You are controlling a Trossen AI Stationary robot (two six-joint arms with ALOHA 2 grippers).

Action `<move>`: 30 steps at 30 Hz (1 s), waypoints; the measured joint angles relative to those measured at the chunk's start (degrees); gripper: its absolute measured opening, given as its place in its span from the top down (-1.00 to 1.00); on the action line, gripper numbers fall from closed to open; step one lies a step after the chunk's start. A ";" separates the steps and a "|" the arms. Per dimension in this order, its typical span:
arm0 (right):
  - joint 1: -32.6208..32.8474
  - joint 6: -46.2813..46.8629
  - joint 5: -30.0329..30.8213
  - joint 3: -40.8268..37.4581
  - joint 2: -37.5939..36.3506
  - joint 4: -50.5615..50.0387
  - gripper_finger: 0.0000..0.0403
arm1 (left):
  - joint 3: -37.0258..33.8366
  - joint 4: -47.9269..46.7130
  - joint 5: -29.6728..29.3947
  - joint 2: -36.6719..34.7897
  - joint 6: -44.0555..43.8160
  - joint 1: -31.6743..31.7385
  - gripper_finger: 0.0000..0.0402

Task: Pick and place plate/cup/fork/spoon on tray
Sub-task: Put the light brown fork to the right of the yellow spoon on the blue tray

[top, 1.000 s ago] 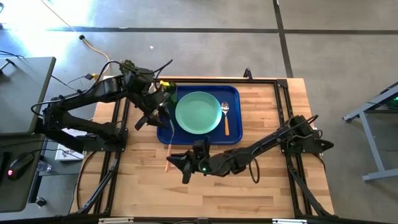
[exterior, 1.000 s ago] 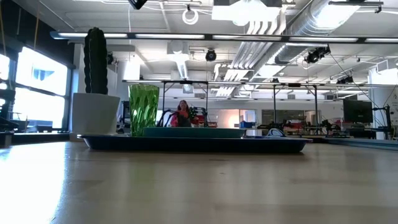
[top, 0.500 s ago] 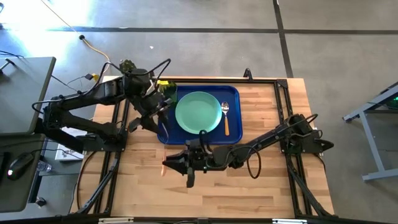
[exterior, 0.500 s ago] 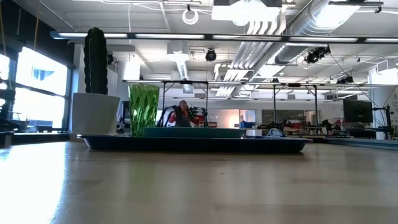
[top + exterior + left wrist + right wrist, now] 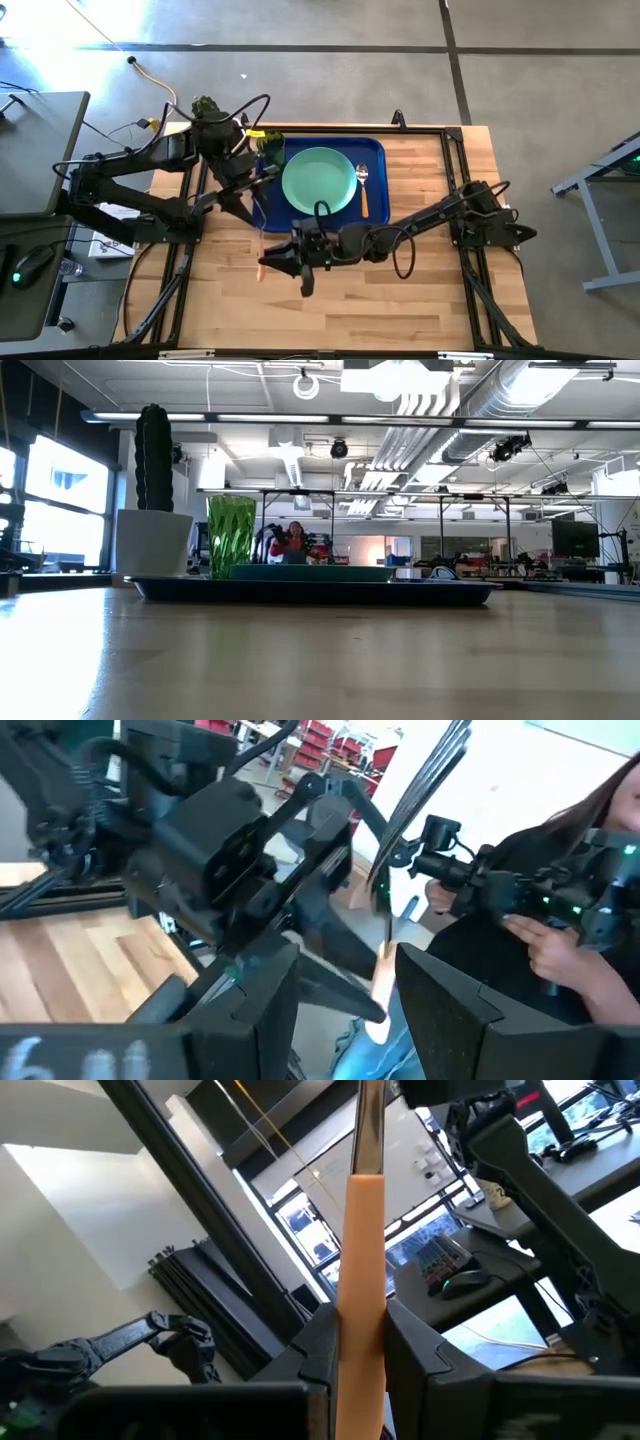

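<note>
Pinkish-orange fork (image 5: 363,1290) in right pincer (image 5: 358,1342) shows no writing.

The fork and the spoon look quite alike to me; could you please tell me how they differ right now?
The spoon lies flat on the tray, beside the plate; the fork is off the tray, clamped in the right gripper above the bare table. The spoon is free of any gripper; the fork is held by its handle. The spoon shows a rounded silver bowl; the fork shows long metal tines. Both have slim orange handles.
</note>
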 joint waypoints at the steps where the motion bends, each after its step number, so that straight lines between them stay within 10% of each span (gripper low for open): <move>1: -0.21 -0.02 -0.53 0.00 0.00 0.00 0.85 | 0.00 0.28 0.29 0.00 -0.28 -0.17 0.23; 17: -2.41 1.97 -4.25 0.00 0.00 -0.01 0.85 | 0.00 7.49 1.21 0.02 -4.03 -0.69 0.27; 30: -3.17 3.47 -5.64 0.00 0.00 -0.02 0.85 | 0.00 7.53 0.49 0.04 -4.97 -0.87 0.72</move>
